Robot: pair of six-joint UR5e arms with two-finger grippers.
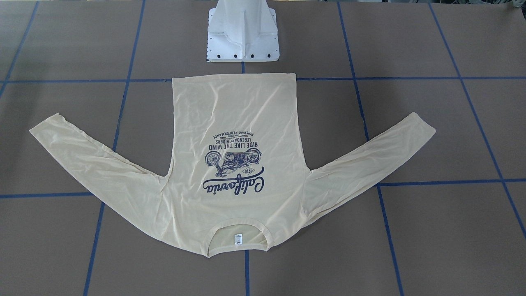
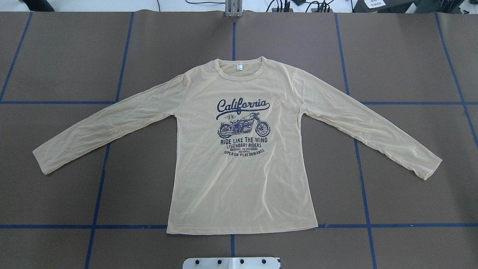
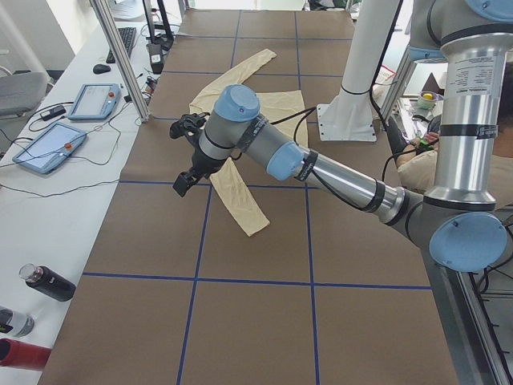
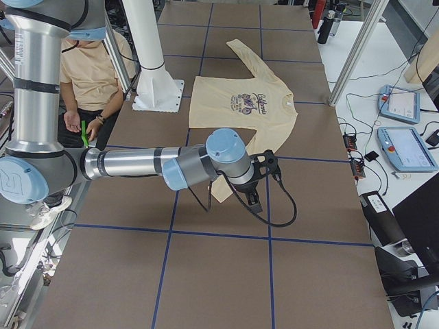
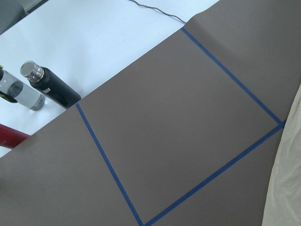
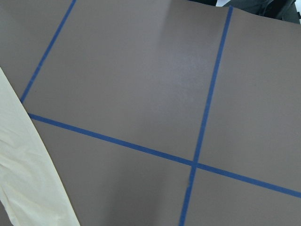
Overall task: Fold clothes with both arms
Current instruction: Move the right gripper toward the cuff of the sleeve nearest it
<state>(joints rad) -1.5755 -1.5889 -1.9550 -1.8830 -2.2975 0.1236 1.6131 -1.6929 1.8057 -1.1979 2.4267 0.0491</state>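
Observation:
The clothes are one pale yellow long-sleeved T-shirt lying flat and face up on the brown table, with both sleeves spread outward and down. Its navy motorcycle and "California" print faces up, and the white neck label shows in the collar. My left gripper hangs over the table beside the shirt's sleeve on my left. Over the opposite sleeve end hangs my right gripper. Both show only in the side views, and both are wide open. Each wrist view catches just an edge of cloth.
The white pedestal base stands just behind the shirt's hem. Blue tape lines grid the table. Bottles and teach pendants lie on the white side benches. A seated person is behind the robot.

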